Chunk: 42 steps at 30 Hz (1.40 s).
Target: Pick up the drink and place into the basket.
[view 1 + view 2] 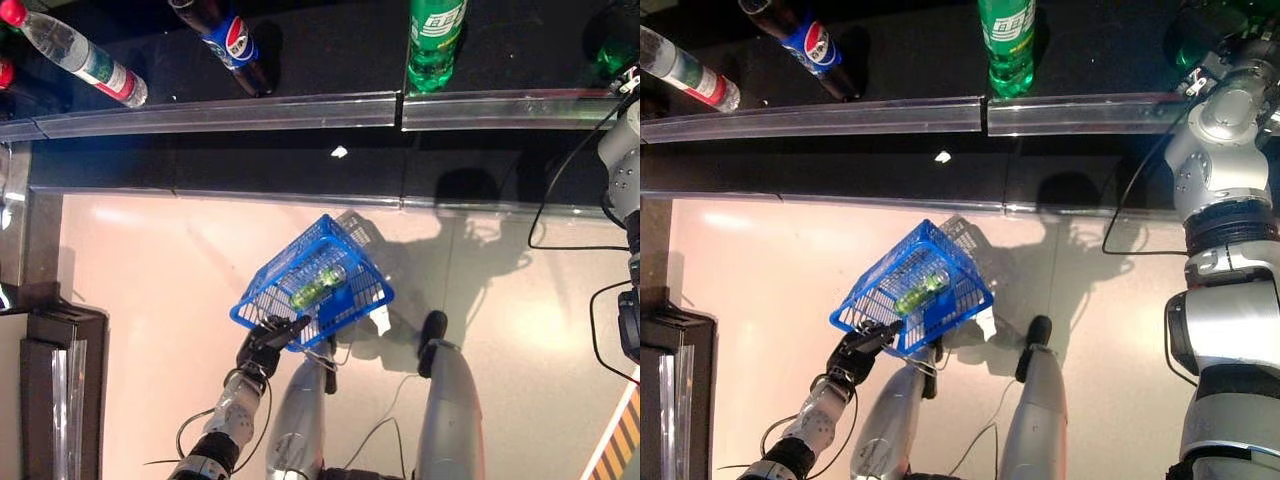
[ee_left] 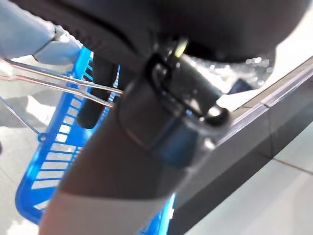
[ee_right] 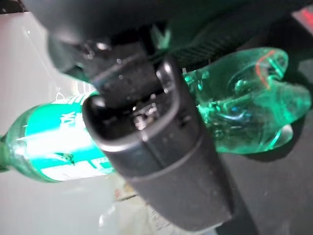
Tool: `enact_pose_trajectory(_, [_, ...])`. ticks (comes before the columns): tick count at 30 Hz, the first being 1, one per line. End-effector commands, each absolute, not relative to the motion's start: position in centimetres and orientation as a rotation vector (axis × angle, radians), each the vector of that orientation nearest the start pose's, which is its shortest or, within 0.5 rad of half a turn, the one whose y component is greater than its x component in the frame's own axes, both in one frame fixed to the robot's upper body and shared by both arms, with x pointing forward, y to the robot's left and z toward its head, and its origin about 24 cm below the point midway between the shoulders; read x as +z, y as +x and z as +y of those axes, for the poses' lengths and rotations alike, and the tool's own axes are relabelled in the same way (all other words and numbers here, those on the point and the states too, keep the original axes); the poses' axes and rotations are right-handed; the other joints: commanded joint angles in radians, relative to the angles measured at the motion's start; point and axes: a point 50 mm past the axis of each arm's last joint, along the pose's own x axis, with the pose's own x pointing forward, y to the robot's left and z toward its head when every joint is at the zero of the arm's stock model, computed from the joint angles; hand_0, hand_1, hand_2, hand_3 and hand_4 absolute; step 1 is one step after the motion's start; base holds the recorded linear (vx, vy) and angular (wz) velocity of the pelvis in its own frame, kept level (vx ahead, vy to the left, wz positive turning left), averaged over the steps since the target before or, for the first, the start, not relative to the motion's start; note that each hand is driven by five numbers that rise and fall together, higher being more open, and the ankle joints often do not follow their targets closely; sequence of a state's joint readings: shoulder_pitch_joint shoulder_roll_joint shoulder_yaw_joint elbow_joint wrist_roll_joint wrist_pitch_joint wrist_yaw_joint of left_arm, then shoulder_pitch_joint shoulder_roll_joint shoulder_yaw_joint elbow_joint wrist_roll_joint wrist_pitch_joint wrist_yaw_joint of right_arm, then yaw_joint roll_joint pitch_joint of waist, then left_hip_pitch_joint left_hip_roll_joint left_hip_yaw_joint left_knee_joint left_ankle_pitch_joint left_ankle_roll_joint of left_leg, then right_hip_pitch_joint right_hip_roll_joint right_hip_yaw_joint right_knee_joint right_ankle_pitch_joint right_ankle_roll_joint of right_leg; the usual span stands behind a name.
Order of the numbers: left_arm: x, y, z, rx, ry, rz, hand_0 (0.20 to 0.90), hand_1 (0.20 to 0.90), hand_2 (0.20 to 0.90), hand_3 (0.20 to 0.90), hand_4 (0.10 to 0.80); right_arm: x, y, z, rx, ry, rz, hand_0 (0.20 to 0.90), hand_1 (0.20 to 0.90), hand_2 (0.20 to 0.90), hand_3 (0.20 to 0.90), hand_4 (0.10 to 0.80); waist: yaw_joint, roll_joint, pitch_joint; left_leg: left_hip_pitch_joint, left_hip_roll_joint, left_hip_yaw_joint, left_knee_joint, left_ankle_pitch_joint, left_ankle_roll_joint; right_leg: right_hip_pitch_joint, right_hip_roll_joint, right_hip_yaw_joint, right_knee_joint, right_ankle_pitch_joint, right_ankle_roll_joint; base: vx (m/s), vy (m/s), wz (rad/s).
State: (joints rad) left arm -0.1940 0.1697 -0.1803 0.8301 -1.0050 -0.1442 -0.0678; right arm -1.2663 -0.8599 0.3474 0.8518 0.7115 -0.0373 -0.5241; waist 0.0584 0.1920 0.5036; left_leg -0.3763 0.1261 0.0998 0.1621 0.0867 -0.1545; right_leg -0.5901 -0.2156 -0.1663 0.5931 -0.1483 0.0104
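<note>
Fingers of right hand [image 3: 161,147] clamp green bottle [image 3: 244,107]; left hand [image 1: 262,347] grips basket [image 1: 270,295].

Landmark = blue basket [image 1: 318,283], which is hanging over the pale floor [image 1: 150,270] w/ one small green bottle [image 1: 318,284] lying inside, so there's room left in it. The left hand [image 1: 268,342] is sitting at its near rim, blocking that side. Beyond the basket, the dark counter [image 1: 300,165] is carrying a clear bottle [image 1: 80,55], a cola bottle [image 1: 228,42] & a green bottle [image 1: 436,40], w/ wide gaps btw them.
</note>
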Motion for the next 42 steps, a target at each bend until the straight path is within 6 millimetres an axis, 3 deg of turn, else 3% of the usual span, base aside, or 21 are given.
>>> enact_pose_trajectory(1, [-8.2, 20.6, 23.8, 0.315, -0.618, 0.413, 0.3, 0.3, 0.3, 0.2, 0.1, 44.1, 30.9, -26.8, -0.493, -0.046, -1.033, 0.3, 0.3, 0.3, 0.2, 0.1, -0.011, -0.026, 0.01, -0.018, -0.024, 0.013, 0.201, -0.033, 0.059, 0.083, 0.005, -0.031, -0.094, 0.016, -0.008, 0.009, 0.095, 0.01])
enact_pose_trajectory(6, [-7.6, 21.2, 23.8, 0.323, -0.716, 0.348, 0.3, 0.3, 0.3, 0.2, 0.1, 41.9, 30.5, -24.9, -0.36, -0.071, -1.038, 0.3, 0.3, 0.3, 0.2, 0.1, -0.03, -0.044, -0.013, 0.011, -0.025, 0.018, 0.23, -0.039, 0.059, 0.135, 0.001, -0.025, -0.097, 0.008, -0.008, 0.047, 0.097, 0.0])
enact_pose_trajectory(14, [-4.7, 23.0, 23.3, 0.297, -0.833, 0.136, 0.3, 0.3, 0.3, 0.2, 0.1, 35.4, 29.2, -20.2, -0.021, 0.034, -1.015, 0.3, 0.3, 0.3, 0.2, 0.1, -0.062, -0.078, -0.071, 0.102, -0.013, 0.054, 0.195, -0.056, 0.067, 0.236, 0.003, -0.013, -0.166, 0.029, 0.003, 0.031, 0.111, -0.04])
enact_pose_trajectory(18, [-2.9, 23.5, 23.2, 0.268, -0.836, 0.05, 0.3, 0.3, 0.3, 0.2, 0.1, 32.5, 28.7, -17.8, 0.116, 0.095, -0.979, 0.3, 0.3, 0.3, 0.2, 0.1, -0.054, -0.103, -0.101, 0.144, -0.003, 0.064, 0.18, -0.065, 0.069, 0.301, 0.0, -0.025, -0.198, 0.033, 0.004, 0.042, 0.058, -0.05])
enact_pose_trajectory(26, [-0.1, 24.1, 22.8, 0.191, -0.823, -0.019, 0.3, 0.3, 0.3, 0.2, 0.1, 28.9, 27.6, -13.8, 0.34, 0.197, -0.88, 0.3, 0.3, 0.3, 0.2, 0.1, -0.02, -0.137, -0.168, 0.202, 0.003, 0.063, 0.157, -0.078, 0.075, 0.406, 0.0, -0.055, -0.243, 0.04, 0.003, 0.084, 0.039, 0.08])
enact_pose_trajectory(33, [2.7, 24.5, 20.4, 0.003, -0.791, -0.056, 0.3, 0.3, 0.3, 0.2, 0.1, 25.6, 27.0, -8.9, 0.56, 0.254, -0.706, 0.3, 0.3, 0.3, 0.2, 0.1, 0.024, -0.161, -0.204, 0.239, -0.006, 0.037, 0.144, -0.094, 0.083, 0.489, 0.002, -0.071, -0.285, 0.045, 0.006, 0.099, 0.031, 0.12])
enact_pose_trajectory(42, [6.8, 23.6, 16.7, -0.349, -0.825, -0.148, 0.3, 0.3, 0.3, 0.2, 0.1, 22.9, 28.0, -4.7, 0.583, 0.216, -0.559, 0.3, 0.3, 0.3, 0.2, 0.1, 0.105, -0.148, -0.149, 0.215, -0.019, -0.025, 0.154, -0.089, 0.085, 0.507, -0.006, -0.108, -0.276, 0.05, 0.008, -0.017, 0.01, 0.23])
